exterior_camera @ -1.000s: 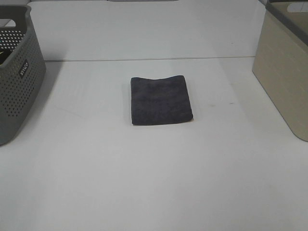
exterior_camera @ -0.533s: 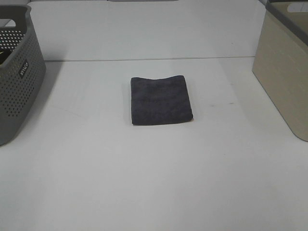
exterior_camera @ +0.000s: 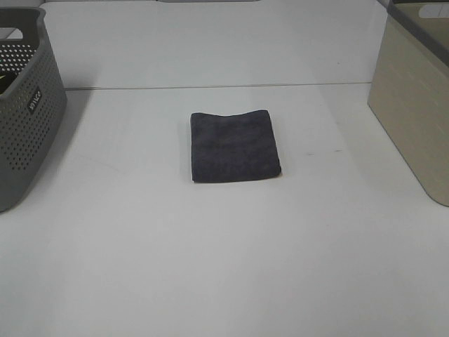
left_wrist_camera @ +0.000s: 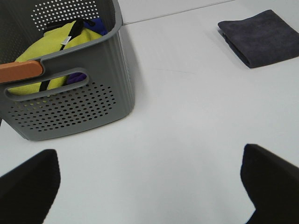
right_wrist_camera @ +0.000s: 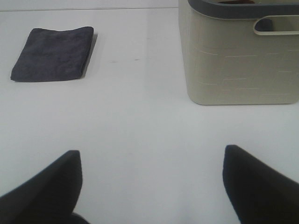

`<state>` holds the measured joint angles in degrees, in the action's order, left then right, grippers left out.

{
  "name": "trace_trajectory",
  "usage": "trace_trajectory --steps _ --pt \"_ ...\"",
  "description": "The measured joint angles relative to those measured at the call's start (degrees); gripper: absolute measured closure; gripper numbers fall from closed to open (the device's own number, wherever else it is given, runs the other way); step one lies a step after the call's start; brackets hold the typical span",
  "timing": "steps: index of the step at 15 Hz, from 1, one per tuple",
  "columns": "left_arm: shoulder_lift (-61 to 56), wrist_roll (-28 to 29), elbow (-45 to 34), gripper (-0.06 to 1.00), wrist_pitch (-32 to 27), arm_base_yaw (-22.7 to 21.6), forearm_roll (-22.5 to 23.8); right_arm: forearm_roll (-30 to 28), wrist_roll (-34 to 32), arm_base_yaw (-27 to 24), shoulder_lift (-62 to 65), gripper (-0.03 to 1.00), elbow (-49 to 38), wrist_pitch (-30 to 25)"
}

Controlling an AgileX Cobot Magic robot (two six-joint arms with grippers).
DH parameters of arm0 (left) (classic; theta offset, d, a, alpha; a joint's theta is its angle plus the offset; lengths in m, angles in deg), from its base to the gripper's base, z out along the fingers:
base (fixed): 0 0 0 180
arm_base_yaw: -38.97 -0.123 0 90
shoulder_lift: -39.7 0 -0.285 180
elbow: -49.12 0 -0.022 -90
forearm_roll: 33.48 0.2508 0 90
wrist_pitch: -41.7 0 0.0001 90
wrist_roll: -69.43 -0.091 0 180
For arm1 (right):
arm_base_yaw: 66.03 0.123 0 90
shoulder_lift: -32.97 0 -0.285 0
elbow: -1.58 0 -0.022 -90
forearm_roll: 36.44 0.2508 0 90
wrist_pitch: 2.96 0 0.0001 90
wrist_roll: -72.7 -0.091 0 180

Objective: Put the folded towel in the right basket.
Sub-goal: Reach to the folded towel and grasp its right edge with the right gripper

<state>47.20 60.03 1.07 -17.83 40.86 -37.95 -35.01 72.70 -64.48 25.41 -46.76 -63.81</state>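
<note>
Spanning the scene, a white table (exterior_camera: pixel 224 281) is occupied at its side edges by a beige right basket (exterior_camera: pixel 414 105) and a grey perforated left basket (exterior_camera: pixel 24 119). The folded towel (exterior_camera: pixel 235 146), dark grey, is laid flat mid-table, well apart from both. A yellow item (left_wrist_camera: pixel 46 51) is seen inside the grey basket. The left gripper (left_wrist_camera: pixel 149 182) and right gripper (right_wrist_camera: pixel 152 182) are held spread wide over bare table, away from the towel.
</note>
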Motion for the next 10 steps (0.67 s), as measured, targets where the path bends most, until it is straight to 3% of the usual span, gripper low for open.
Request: trace_trajectory --steps 10 --pt "0.00 0.00 0.00 -0.04 0.00 0.00 0.00 1.49 0.00 0.00 -3.38 0.20 0.29 0.29"
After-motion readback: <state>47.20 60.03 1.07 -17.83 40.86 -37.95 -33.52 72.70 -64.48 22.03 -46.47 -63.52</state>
